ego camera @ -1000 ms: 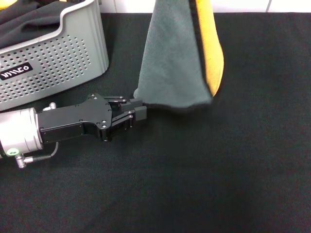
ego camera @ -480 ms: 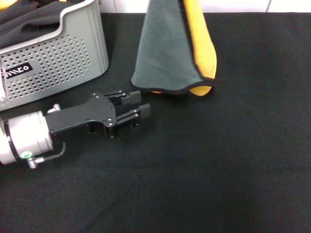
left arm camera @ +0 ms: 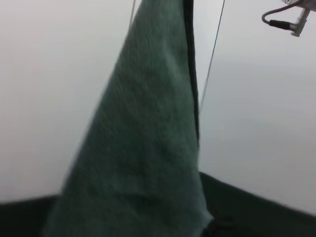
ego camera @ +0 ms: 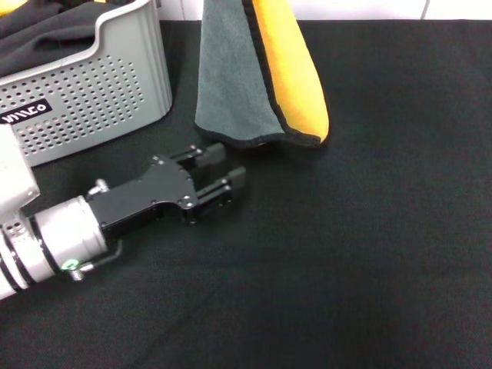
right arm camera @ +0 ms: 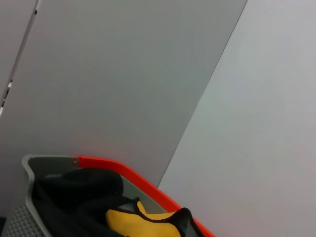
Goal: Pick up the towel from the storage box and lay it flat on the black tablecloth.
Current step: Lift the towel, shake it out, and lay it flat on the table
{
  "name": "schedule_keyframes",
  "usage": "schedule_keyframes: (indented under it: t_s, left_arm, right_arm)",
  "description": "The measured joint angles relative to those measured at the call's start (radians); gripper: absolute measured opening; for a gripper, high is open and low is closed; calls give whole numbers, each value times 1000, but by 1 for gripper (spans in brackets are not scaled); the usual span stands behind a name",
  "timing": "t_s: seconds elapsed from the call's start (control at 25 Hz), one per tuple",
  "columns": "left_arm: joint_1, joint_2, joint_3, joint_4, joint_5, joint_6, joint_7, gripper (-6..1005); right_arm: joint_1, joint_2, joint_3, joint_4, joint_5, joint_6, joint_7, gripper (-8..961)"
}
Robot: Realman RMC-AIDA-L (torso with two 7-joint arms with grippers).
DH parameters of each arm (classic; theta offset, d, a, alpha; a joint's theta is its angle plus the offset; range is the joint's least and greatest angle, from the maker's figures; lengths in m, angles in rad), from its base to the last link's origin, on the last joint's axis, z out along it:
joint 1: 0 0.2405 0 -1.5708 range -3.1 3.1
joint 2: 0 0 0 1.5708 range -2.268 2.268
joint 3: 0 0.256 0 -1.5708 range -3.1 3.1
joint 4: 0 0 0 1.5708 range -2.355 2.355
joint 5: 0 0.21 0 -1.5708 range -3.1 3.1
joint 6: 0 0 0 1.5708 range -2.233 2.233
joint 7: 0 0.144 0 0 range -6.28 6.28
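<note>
The towel (ego camera: 231, 84) hangs upright over the black tablecloth (ego camera: 369, 231), folded so its grey face is on the left and its yellow face (ego camera: 296, 77) on the right. Its top runs out of the head view, and what holds it is hidden. The black-trimmed lower edge is just above the cloth or touching it. My left gripper (ego camera: 224, 164) lies low just in front of that edge, open, with nothing between its fingers. In the left wrist view the towel's grey face (left arm camera: 143, 148) fills the middle. The storage box (ego camera: 100, 84) stands at the far left. My right gripper is out of view.
A black bunched cloth (ego camera: 46, 31) lies inside the storage box. The right wrist view shows the box wall (right arm camera: 19, 222) holding the black cloth (right arm camera: 74, 192) and a yellow cloth (right arm camera: 133, 222). The black tablecloth reaches the right and front edges of the head view.
The hanging towel has shifted left and toward the back. My left gripper has drawn away from the towel's lower corner, moved toward the front and turned to point up-right.
</note>
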Motion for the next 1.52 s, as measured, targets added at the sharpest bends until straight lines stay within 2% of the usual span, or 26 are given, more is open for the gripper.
schedule_keyframes:
  t_s: [0.2,0.24,0.56,0.84,1.08,1.52]
  left_arm:
    - [-28,6,46,-12,8,36,-243,537]
    - [-42,7,66,-8,14,61,-361,537]
    - [-88,4,108,-23,10,89,-591,532]
    - [-101,-5,105,-126,-68,51,-549,525]
    - [-123,-6,102,-262,-182,38,-412,519]
    - [-123,-6,100,-306,-319,50,-341,508]
  right_arm:
    - [0,2,-13,-11,1,30,-39,6]
    - [0,3,-18,-12,3,36,-46,6]
    - [-10,6,-45,-26,34,56,-84,6]
    - [-28,6,-78,-53,64,85,-117,6]
    - [-34,8,-117,-53,100,125,-150,6]
    - [-58,8,-144,-66,116,154,-172,6]
